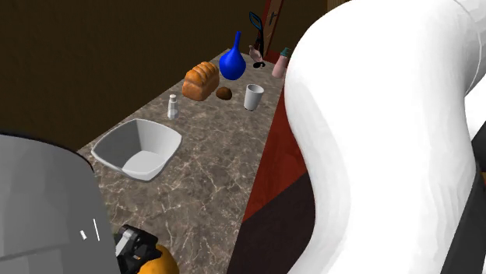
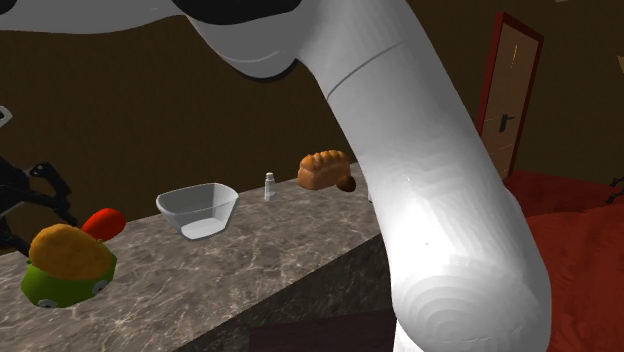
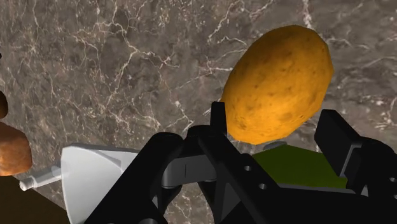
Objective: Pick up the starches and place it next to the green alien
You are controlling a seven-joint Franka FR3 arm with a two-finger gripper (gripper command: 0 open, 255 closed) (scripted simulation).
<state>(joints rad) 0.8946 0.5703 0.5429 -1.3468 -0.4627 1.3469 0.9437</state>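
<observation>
Potato [image 3: 277,83] is clamped between the end effector [image 3: 275,118] fingers, long axis roughly along them, pointing away from the palm. It hangs directly over the green alien [image 3: 299,167] on the bench [image 3: 127,70], so placing beside it calls for a sideways shift before release

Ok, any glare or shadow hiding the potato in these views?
Shoulder view: the brightly lit white arm covers the right side; the potato shows at the bottom edge, bright. Second exterior view: a glare patch on the arm, dim wall, potato plainly lit. Wrist view: potato evenly lit against the counter, no glare.
</observation>
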